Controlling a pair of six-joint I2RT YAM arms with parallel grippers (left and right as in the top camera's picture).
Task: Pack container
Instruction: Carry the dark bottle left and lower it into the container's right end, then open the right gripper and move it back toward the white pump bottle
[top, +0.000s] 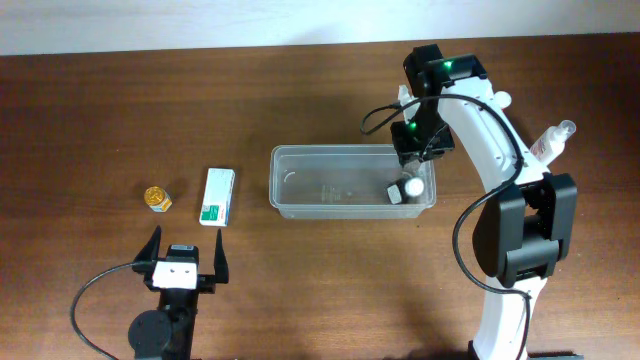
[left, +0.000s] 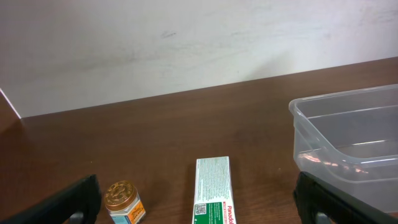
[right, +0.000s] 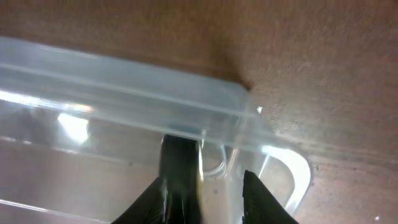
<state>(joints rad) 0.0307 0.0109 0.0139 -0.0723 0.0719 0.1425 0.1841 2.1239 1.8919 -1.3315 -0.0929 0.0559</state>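
The clear plastic container (top: 300, 152) lies in the middle of the table, and it also shows in the left wrist view (left: 336, 106) and the right wrist view (right: 124, 81). My right gripper (top: 418, 172) reaches down into its right end. Its fingers (right: 205, 180) are part open above a small dark bottle with a white cap (top: 404, 189), which sits low inside the tub (right: 180, 162). My left gripper (top: 187, 245) is open and empty at the front left (left: 199, 186).
A white-and-green box (top: 217, 195) (left: 212, 186) and a small gold-lidded jar (top: 157, 199) (left: 123, 200) lie left of the container, just ahead of my left gripper. A white bottle with a clear cap lies at the far right behind my right arm.
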